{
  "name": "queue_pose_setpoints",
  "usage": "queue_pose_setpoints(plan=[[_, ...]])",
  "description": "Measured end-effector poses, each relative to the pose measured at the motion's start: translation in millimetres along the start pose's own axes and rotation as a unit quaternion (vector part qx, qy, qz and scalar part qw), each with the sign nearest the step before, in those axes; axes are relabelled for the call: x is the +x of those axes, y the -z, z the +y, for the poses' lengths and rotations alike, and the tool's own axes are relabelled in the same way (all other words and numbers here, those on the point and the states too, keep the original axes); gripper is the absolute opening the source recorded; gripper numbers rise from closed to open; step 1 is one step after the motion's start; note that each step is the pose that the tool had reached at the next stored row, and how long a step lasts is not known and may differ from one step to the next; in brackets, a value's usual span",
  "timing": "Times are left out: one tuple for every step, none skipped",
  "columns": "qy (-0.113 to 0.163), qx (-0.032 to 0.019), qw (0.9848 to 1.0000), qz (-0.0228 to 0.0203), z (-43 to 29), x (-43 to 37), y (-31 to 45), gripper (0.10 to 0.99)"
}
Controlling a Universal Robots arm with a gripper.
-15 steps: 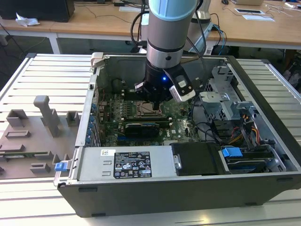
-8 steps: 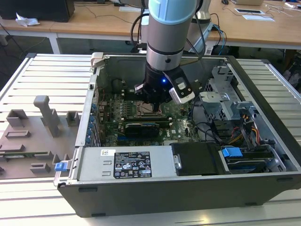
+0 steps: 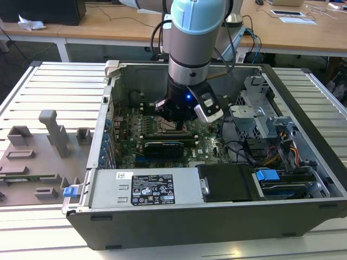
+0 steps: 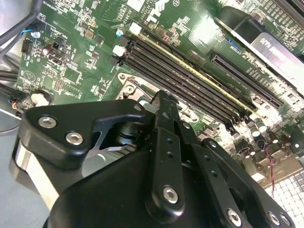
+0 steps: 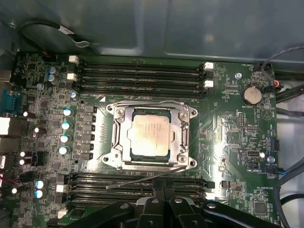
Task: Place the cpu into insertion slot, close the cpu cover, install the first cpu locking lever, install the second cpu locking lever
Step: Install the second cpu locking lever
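Slatted metal benches surround an open case where the gripper (image 3: 179, 120) hangs low over the board. Just beyond its fingertips, the cpu (image 5: 150, 136) sits in the slot (image 5: 183, 121), cover (image 5: 124, 141) down; a lever (image 5: 142, 176) juts free. Springy wire, best hooked near its end. Whether the fingers are parted, I cannot tell.

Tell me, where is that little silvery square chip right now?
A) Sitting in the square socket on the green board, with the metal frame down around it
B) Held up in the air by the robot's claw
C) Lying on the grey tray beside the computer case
A: in the first wrist view the cpu lies flat inside the insertion slot, with the cpu cover framing it.
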State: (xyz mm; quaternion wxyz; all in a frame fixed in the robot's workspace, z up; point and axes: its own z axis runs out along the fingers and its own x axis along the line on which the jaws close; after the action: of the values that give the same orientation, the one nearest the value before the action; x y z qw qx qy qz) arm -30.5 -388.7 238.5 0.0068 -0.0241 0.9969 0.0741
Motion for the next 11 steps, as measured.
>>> queue_pose_setpoints(plan=[[0.0,0.0,1.0,0.0,-0.1,0.0,-0.7,0.106],[0.0,0.0,1.0,0.0,-0.3,0.0,-2.1,0.106],[0.0,0.0,1.0,0.0,-0.5,0.1,-3.1,0.106],[0.0,0.0,1.0,0.0,-0.7,0.1,-4.5,0.106],[0.0,0.0,1.0,0.0,-0.8,0.1,-5.2,0.106],[0.0,0.0,1.0,0.0,-0.9,0.1,-5.9,0.106],[0.0,0.0,1.0,0.0,-1.0,0.1,-6.5,0.106],[0.0,0.0,1.0,0.0,-1.1,0.1,-7.1,0.106],[0.0,0.0,1.0,0.0,-1.2,0.1,-8.2,0.106],[0.0,0.0,1.0,0.0,-1.3,0.2,-8.9,0.106],[0.0,0.0,1.0,0.0,-1.4,0.2,-9.5,0.106]])
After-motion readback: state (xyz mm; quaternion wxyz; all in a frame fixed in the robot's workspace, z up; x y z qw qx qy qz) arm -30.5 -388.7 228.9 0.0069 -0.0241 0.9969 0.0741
